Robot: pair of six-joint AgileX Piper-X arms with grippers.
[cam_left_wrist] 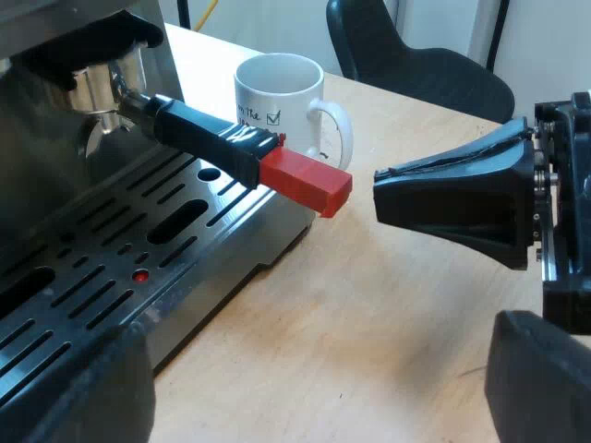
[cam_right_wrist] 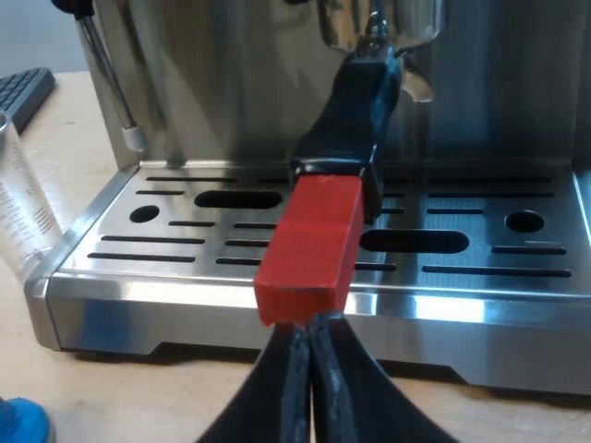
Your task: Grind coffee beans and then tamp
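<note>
The holder's metal cup [cam_left_wrist: 97, 92] sits locked in the front of the espresso machine [cam_right_wrist: 231, 74], straight ahead of the right gripper [cam_right_wrist: 309, 328]. This gripper has its two black fingers pressed together with nothing between them. Their tips are at the lower edge of the red end [cam_right_wrist: 309, 240], not touching it yet; a small gap remains. The left gripper [cam_left_wrist: 314, 337] is spread wide and holds nothing. It hovers off to the side, with the handle [cam_left_wrist: 208, 138] crossing ahead of it and the mug [cam_left_wrist: 277, 92] standing beyond the handle.

With the fingers closed, I judge that the step in hand is a push on the red end, to press the holder in and start the grinding. It is not a grasp, though I am not sure. To do it well, the tips should come a little higher, onto the middle of the red face. From the lower edge they can slip under the handle. The push should go along the handle and not across it, slowly, so the holder does not turn in its seat. If a grasp is meant, the fingers must first open.

The long axis of the handle runs from the metal cup outward over the drip tray [cam_right_wrist: 185, 231], about level. The red end points directly at the right gripper and reaches past the tray's near edge. A measuring glass [cam_right_wrist: 18, 212] stands beside the tray, off to one side of this gripper.
</note>
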